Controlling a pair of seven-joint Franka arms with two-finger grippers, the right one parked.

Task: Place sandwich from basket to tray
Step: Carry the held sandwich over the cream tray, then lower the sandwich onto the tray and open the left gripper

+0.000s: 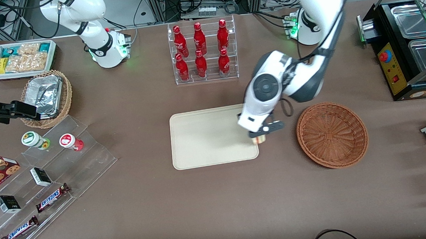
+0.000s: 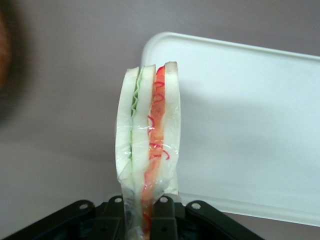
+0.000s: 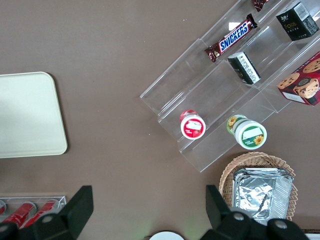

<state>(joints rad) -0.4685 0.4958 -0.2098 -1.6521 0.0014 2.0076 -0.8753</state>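
While the basket (image 1: 332, 135) sits bare at three o'clock of the tray (image 1: 207, 139), the front view has the gripper (image 1: 261, 134) over the tray's basket-side edge, sandwich (image 1: 261, 139) below it. From the left wrist camera, black fingers (image 2: 165, 220) clench the wrapped sandwich (image 2: 150, 145) above the tray's corner (image 2: 240, 125).
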